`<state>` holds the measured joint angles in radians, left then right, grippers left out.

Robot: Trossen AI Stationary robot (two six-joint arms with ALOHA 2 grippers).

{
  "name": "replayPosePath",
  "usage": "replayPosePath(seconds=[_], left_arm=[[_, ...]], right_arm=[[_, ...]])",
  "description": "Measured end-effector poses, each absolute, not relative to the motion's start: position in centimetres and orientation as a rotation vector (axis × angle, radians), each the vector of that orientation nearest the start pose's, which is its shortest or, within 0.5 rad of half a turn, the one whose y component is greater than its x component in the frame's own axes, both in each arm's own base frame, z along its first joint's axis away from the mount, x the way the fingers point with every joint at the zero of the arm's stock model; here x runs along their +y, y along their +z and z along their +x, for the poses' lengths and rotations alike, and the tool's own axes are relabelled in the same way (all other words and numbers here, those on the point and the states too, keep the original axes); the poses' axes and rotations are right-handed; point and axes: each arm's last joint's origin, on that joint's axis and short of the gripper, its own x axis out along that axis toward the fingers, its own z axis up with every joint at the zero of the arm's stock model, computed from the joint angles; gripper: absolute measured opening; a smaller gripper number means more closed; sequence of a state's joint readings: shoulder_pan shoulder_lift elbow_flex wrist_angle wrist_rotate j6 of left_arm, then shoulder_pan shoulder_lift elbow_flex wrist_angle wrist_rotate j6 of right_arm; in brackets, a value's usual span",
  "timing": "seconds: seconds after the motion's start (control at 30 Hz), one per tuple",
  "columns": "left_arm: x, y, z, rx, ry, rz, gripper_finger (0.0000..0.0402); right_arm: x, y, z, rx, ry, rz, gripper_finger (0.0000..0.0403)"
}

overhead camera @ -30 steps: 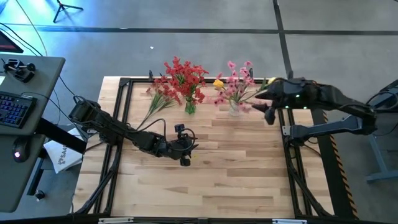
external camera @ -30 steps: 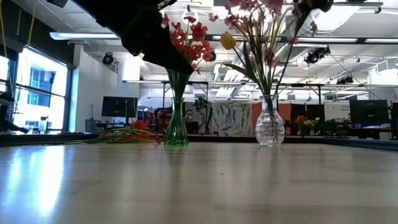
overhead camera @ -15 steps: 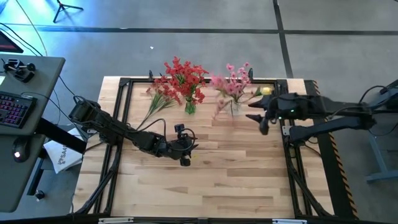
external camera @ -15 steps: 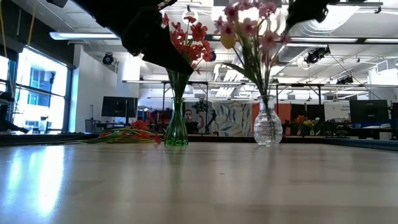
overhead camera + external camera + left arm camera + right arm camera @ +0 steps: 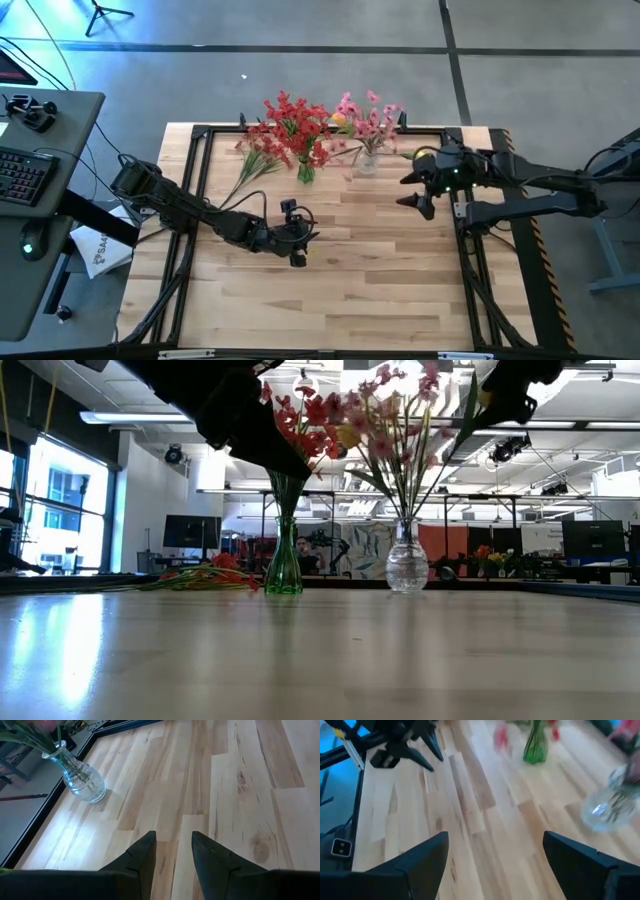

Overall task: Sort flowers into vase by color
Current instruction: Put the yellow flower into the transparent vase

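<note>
From above, the red flowers (image 5: 292, 122) stand in a green vase (image 5: 305, 173) at the far side of the bench (image 5: 380, 270). The pink flowers (image 5: 362, 118) stand in a clear vase (image 5: 368, 162) just beside it, and loose sprays (image 5: 250, 160) lie flat nearby. The left pincer (image 5: 299, 248) hovers mid-bench. The right pincer (image 5: 412, 190) is near the clear vase, fingers wide apart, empty.

At bench level, both vases stand upright.

The left wrist view shows its fingers (image 5: 142, 856) slightly apart, holding nothing.

The right wrist view is blurred; the clear vase stands upright.
</note>
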<state>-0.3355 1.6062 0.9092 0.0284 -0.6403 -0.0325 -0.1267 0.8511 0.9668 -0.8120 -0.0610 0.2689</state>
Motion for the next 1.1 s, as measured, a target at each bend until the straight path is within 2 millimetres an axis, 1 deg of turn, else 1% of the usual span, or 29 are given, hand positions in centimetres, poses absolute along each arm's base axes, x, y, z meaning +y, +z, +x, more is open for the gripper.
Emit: replayPosePath(seconds=[0.17, 0.23, 0.3, 0.4, 0.5, 0.6, 0.67, 0.77, 0.9, 1.0, 1.1], left_arm=[[-9.2, 20.1, 31.5, 0.578, 0.303, 0.279, 0.0115], [-9.2, 20.4, 31.8, 0.534, 0.298, 0.275, 0.0115], [-9.2, 21.3, 32.4, 0.444, 0.291, 0.28, 0.0115], [-8.7, 22.6, 33.8, 0.27, 0.22, 0.325, 0.0115], [-7.7, 23.4, 35.3, 0.067, 0.108, 0.394, 0.0115], [-6.0, 23.8, 36.4, -0.044, 0.112, 0.447, 0.0115], [-4.8, 24.4, 37.2, -0.062, 0.152, 0.452, 0.0115], [-3.6, 25.5, 38.1, -0.071, 0.166, 0.452, 0.0115], [-3.5, 26.5, 38.7, -0.087, 0.092, 0.468, 0.0115], [-3.5, 27.3, 38.9, -0.116, 0.077, 0.557, 0.0115], [-3.9, 27.8, 39.0, -0.142, 0.054, 0.66, 0.0116]], right_arm=[[-1.8, 35.8, 15.0, 0.597, -0.157, 0.268, 0.0322], [-1.8, 37.1, 14.8, 0.554, -0.151, 0.258, 0.0322], [-1.7, 38.0, 14.6, 0.525, -0.14, 0.256, 0.0322], [-1.6, 38.5, 14.4, 0.513, -0.101, 0.257, 0.0322], [-1.5, 38.4, 14.5, 0.517, -0.054, 0.255, 0.0322], [-1.2, 38.1, 14.5, 0.547, -0.014, 0.235, 0.0322], [-0.9, 38.0, 14.2, 0.579, 0.003, 0.243, 0.0322], [-0.4, 39.1, 13.4, 0.601, 0.022, 0.274, 0.0322], [0.2, 41.1, 11.8, 0.626, 0.001, 0.351, 0.0322], [0.6, 42.7, 10.9, 0.646, -0.001, 0.413, 0.0322], [1.0, 44.3, 10.3, 0.681, -0.006, 0.467, 0.0322]])
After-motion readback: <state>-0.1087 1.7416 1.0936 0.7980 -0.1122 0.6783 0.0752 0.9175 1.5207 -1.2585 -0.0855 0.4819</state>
